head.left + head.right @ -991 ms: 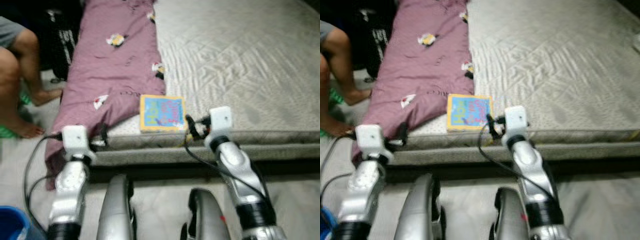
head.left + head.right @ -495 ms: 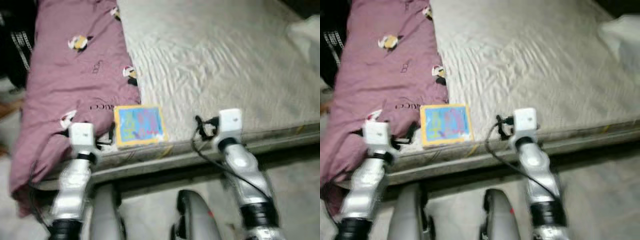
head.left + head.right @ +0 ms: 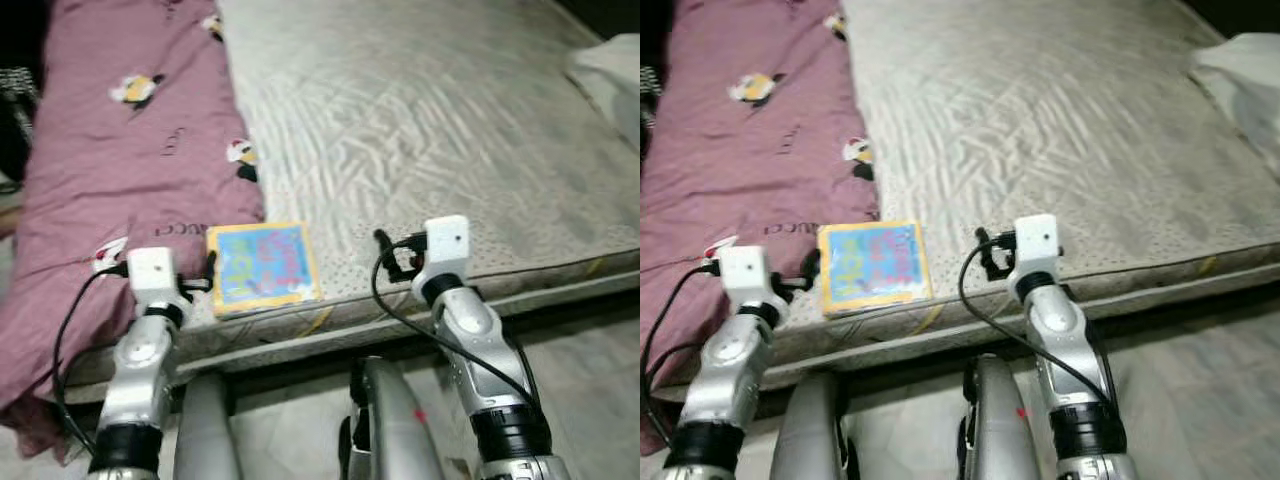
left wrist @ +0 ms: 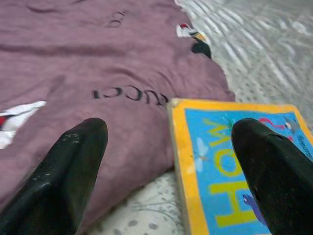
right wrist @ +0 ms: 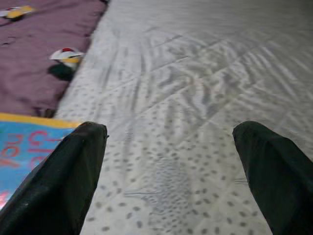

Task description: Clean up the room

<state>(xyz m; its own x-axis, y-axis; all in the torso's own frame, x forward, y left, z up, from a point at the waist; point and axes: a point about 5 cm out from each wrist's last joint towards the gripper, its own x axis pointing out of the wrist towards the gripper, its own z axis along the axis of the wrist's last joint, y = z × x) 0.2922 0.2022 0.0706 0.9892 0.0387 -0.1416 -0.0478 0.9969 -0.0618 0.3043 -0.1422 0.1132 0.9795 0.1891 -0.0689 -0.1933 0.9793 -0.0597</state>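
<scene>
Yellow-bordered book (image 3: 263, 267) lies flat at bed (image 3: 470, 140) edge, touching mauve blanket (image 3: 120, 150), between both tools. Left tool (image 4: 171, 161) spread, straddling book's border, likely lining up grasp. Right tool (image 5: 171, 171) spread over bare mattress beside book.

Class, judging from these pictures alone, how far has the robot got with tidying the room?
Nothing looks done yet. The picture book lies on the mattress near its front edge, beside the purple blanket. In hand: both pincers, left and right, are open and empty near that edge. Left: picking up the book.
</scene>
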